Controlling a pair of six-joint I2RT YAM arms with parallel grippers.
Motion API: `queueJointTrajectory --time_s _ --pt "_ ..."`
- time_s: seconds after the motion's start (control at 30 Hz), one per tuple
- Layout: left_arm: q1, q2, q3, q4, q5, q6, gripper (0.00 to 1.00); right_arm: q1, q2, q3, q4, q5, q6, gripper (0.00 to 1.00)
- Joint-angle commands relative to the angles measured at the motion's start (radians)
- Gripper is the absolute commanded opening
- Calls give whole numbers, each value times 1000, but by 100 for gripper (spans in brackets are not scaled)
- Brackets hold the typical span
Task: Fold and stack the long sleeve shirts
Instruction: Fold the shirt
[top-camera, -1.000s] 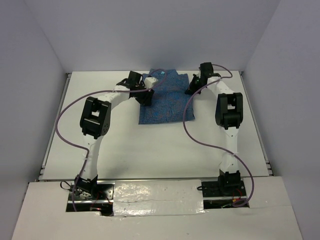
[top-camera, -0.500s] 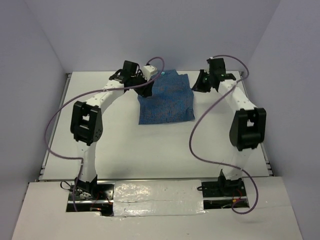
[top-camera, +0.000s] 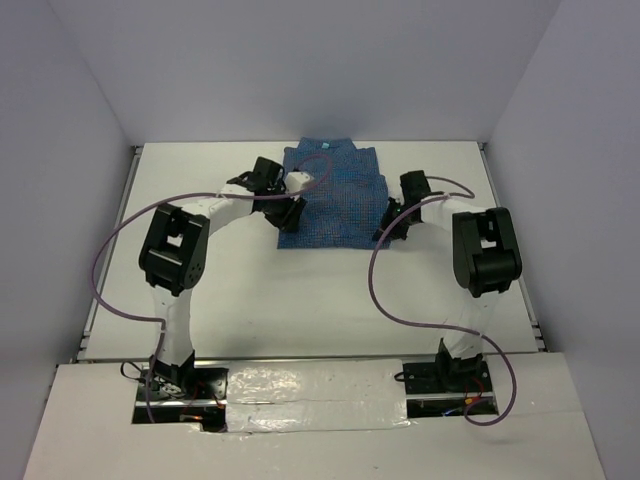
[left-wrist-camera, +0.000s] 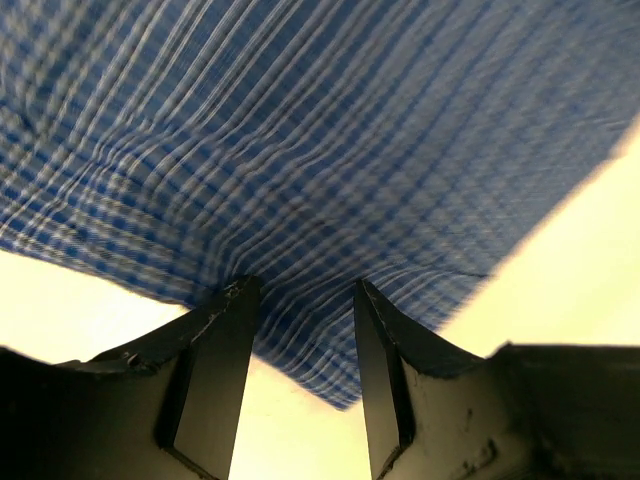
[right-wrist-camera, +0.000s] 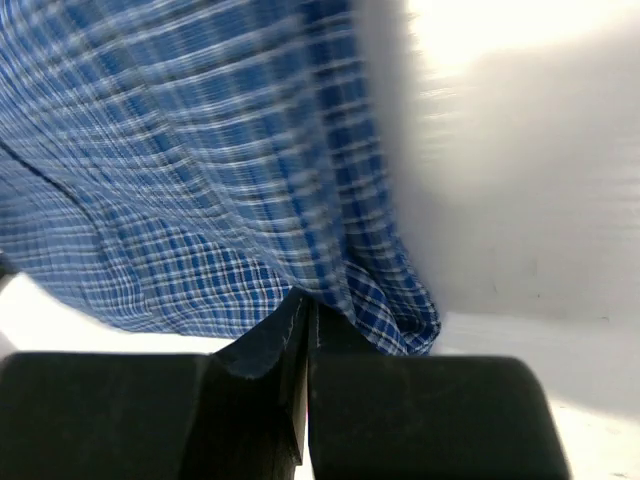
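Lower centre: left gripper jaws apart astride blue checked shirt hem; right gripper pressed together at corner (cloth maybe missed). Risk: uneven lift, skewed fold.

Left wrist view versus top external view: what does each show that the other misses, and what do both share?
Only the left wrist view shows the left gripper open at the hem of the shirt, and the fine check weave. Only the top external view shows the whole folded shirt with its collar at the far end, the right gripper at the near right corner, and the table. Both show the blue shirt and the left gripper at its near left corner.
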Motion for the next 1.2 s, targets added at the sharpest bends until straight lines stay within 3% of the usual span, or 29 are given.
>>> queueJointTrajectory --time_s 0.0,0.27,0.37,0.5,0.57,0.63,0.73,0.83,0.93,1.17 --pt "8 24 -3 50 -81 5 55 -66 -6 -21 68 19 28 0" --pt "10 47 2 16 -124 64 55 -93 43 59 -52 -18 -36 6" --pt "10 13 34 -5 -113 111 55 -89 -5 73 -79 -47 -77 18" --pt "5 -60 109 -120 -21 246 58 -94 -118 102 -179 3 -134 44" --pt "-9 -112 126 -174 30 404 60 -102 -143 105 -208 26 -157 56" --pt "-38 -169 76 -250 36 616 64 -105 -158 90 -245 35 -165 61" --pt "-84 -244 -47 -271 8 876 66 -105 -158 38 -228 32 -153 62" --pt "-114 -255 -187 -248 -38 1015 69 -114 -134 2 -187 19 -127 62" --pt "-133 -241 -222 -187 -50 1061 73 -114 -91 -4 -150 -4 -113 62" --pt "-177 -201 -303 8 -165 1013 75 -114 -31 -27 -107 -46 -96 62"
